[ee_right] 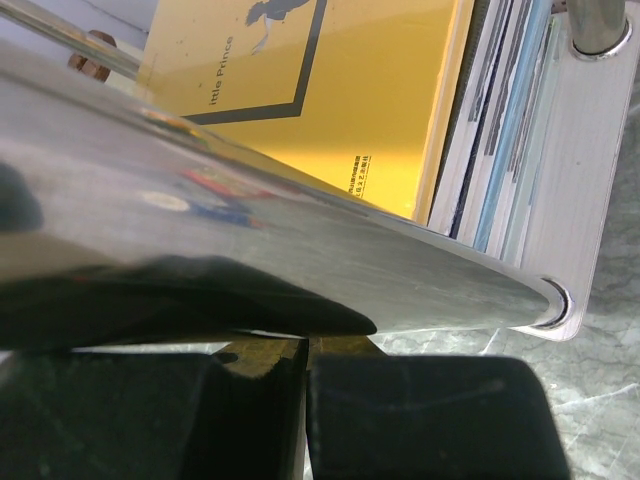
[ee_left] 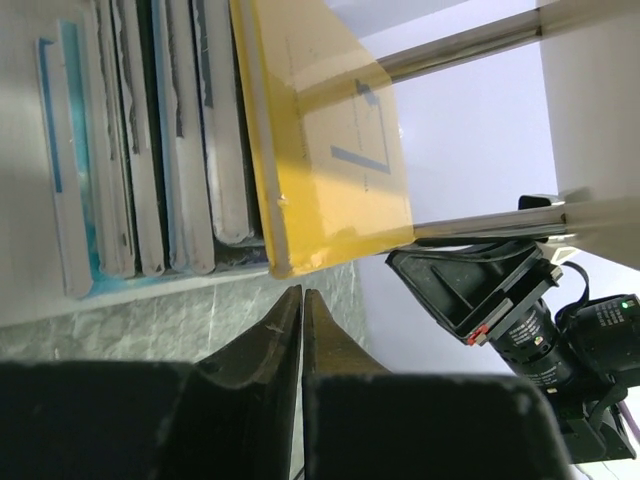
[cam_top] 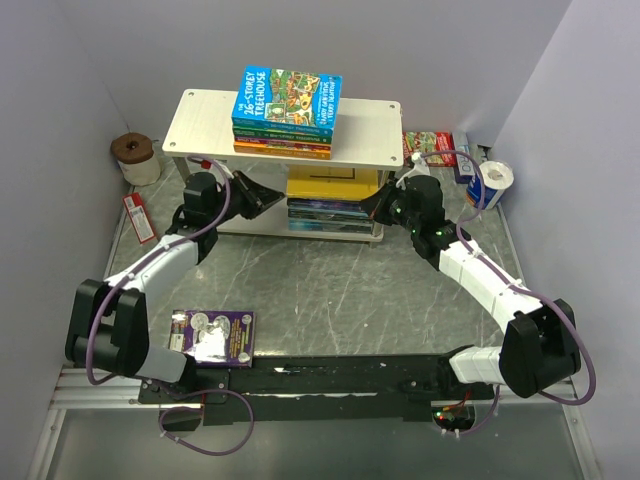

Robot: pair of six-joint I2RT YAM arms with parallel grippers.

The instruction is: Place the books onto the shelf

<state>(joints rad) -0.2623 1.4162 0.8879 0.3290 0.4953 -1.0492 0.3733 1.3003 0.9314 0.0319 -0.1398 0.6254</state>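
Observation:
The shelf (cam_top: 200,125) stands at the back centre. A stack of books (cam_top: 287,105) with a blue Treehouse cover uppermost lies on its top board. On the lower board lies a second pile (cam_top: 330,213) with a yellow book (cam_top: 330,183) uppermost. A purple book (cam_top: 212,337) lies flat on the table by the left arm's base. My left gripper (ee_left: 302,292) is shut and holds nothing, its tips just short of the yellow book's corner (ee_left: 285,262). My right gripper (ee_right: 308,345) is also shut and holds nothing, close against a silver post (ee_right: 300,240) on the shelf's right side.
A brown-topped roll (cam_top: 135,155) stands at the back left, with a small red-and-white carton (cam_top: 140,218) in front of it. A red-green packet (cam_top: 430,145) and a blue-white can (cam_top: 490,185) sit at the back right. Walls close in on the left, right and back.

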